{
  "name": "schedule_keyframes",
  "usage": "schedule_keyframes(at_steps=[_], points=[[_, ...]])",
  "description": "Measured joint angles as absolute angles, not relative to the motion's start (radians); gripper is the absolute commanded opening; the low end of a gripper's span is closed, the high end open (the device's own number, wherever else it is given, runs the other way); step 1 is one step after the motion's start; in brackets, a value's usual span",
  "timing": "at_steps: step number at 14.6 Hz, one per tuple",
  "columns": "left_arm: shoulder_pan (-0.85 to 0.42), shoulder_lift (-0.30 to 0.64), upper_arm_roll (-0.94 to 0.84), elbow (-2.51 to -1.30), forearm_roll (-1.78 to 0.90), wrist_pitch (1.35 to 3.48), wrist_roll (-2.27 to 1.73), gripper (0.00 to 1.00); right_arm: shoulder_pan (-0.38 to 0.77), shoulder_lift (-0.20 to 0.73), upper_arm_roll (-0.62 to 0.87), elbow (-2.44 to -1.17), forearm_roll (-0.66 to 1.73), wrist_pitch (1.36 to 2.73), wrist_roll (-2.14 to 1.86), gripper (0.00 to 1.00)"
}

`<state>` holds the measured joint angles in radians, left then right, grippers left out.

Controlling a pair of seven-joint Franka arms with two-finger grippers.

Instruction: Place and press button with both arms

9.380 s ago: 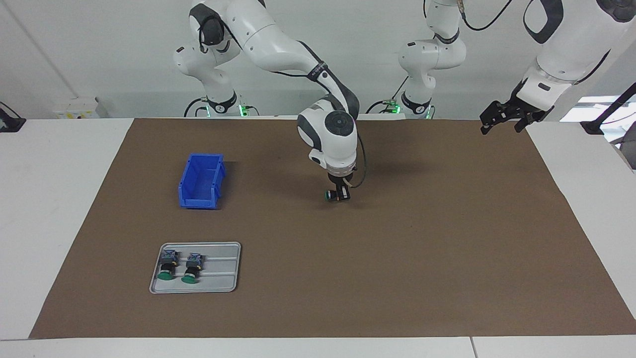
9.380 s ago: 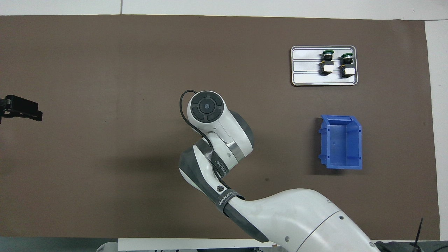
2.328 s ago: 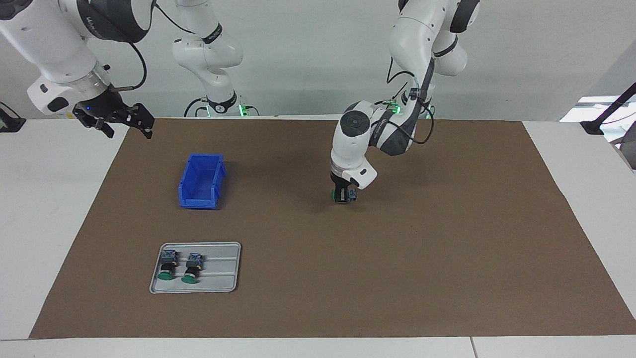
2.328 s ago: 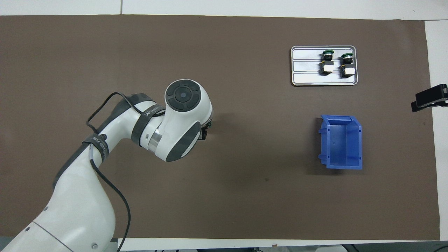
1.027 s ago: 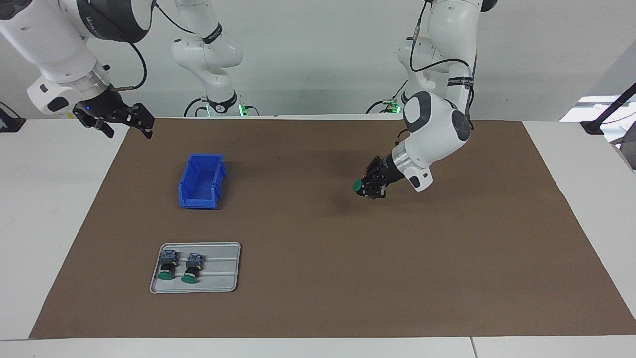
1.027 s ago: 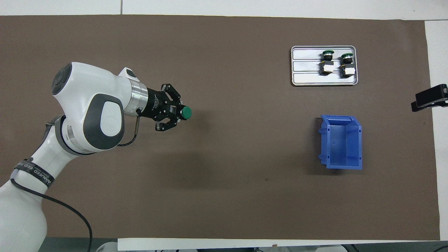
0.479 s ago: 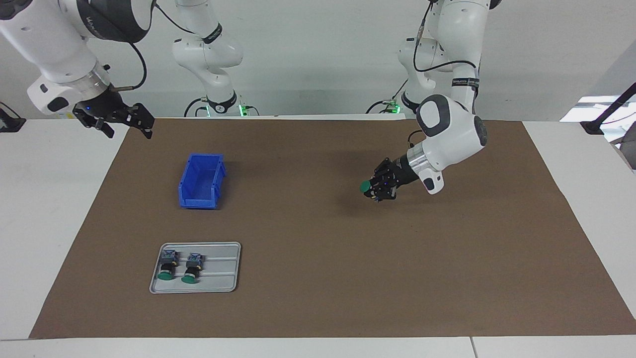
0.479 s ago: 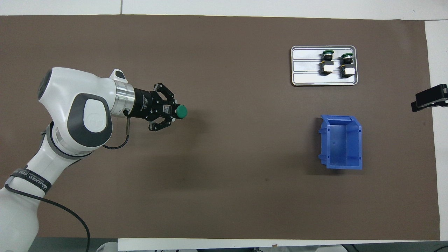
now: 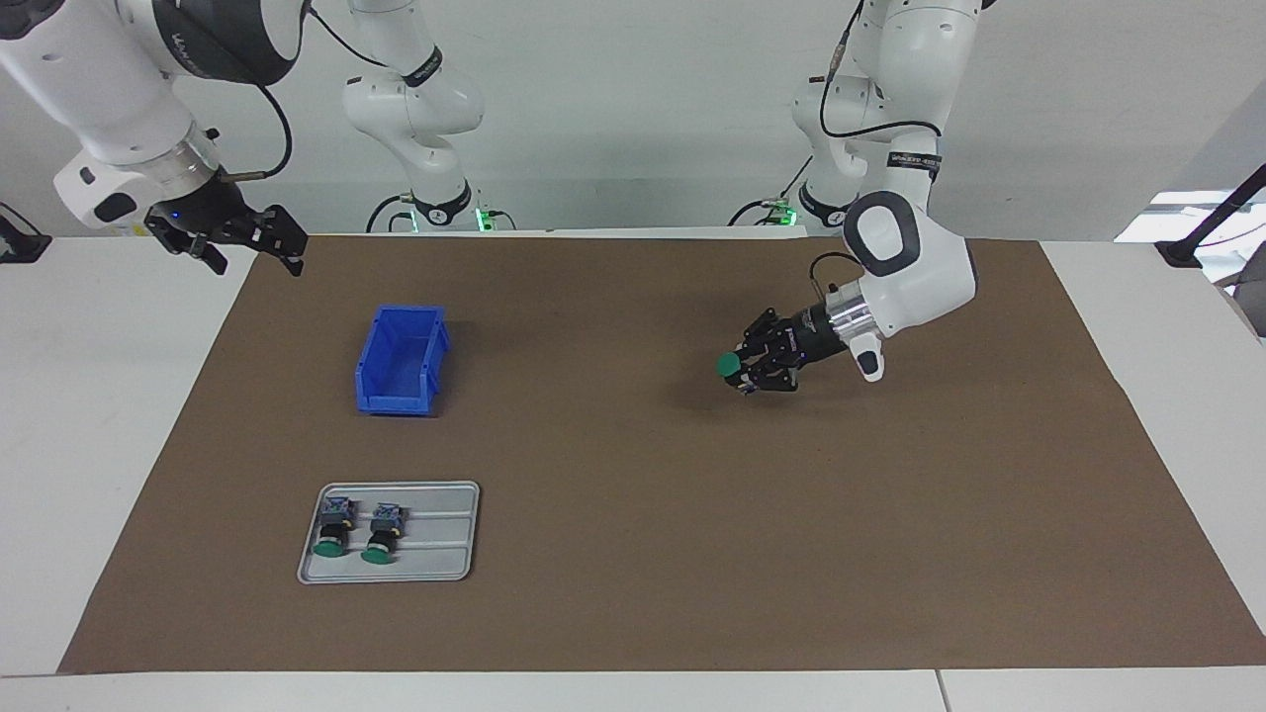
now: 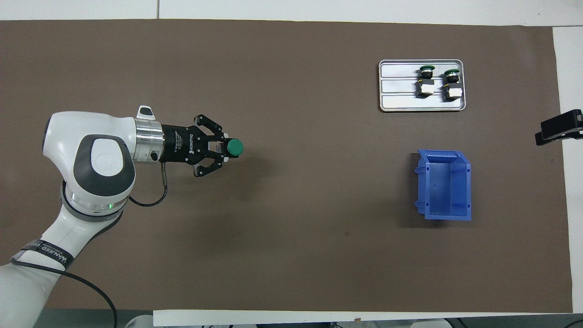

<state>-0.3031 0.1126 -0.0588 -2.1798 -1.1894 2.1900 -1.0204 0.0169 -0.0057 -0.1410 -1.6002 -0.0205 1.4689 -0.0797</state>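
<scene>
Two grippers — left gripper [image 9: 754,370] clamps the button [image 9: 729,365] above the mat [image 9: 890,514], right gripper [image 9: 229,240] waits, spread wide.

- Bare brown paper mat [image 10: 291,255] fills the frame's centre and lower half
- Blue plastic bin [image 10: 444,184] and grey metal tray [image 10: 391,102] stand at the overhead frame's right

White table [image 9: 119,415]: brown mat [image 9: 633,554]; on mat, blue bin [image 9: 401,361], grey tray [image 9: 435,534].
</scene>
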Motion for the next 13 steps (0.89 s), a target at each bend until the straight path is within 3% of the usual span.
schedule_keyframes(at_steps=[13], points=[[-0.279, 0.179, -0.060, -2.288, -1.540, 2.156, -0.761, 0.00, 0.017, -0.006, -0.141, -1.600, -0.020, 1.469, -0.080, 0.99]])
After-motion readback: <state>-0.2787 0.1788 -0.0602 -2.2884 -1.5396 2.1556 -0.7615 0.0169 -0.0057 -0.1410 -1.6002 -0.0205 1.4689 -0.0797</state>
